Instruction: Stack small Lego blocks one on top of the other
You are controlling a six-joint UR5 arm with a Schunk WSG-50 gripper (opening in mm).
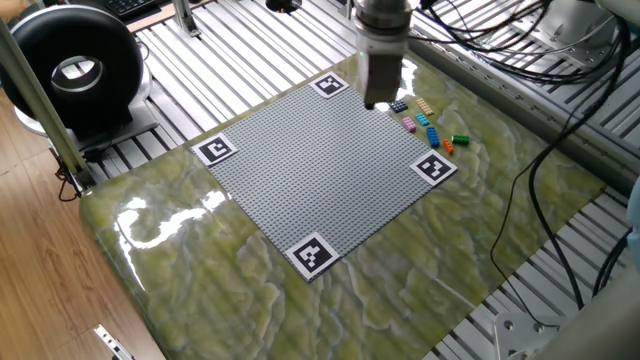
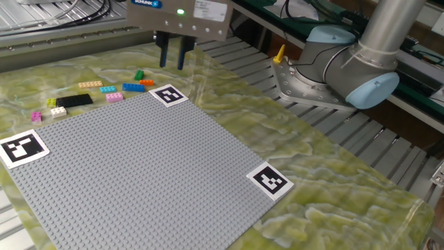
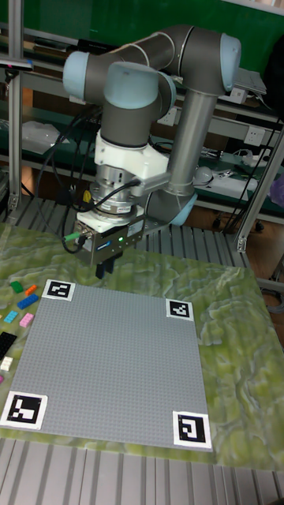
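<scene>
Grey studded baseplate (image 2: 139,173) is being overlooked by the gripper (image 2: 172,57), whose fingers are being held slightly apart and empty in the other fixed view; in one fixed view they are being blurred into one shape. Small blocks (image 2: 111,89) in blue, cyan, pink, orange and green are being seen lying loose and unstacked on the marbled table (image 2: 333,180), just beyond the gripper, beside a marker tag (image 2: 170,95).

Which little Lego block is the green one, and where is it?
The green block lies at the far end of the row, just beyond the orange block, farthest from the grey baseplate.
</scene>
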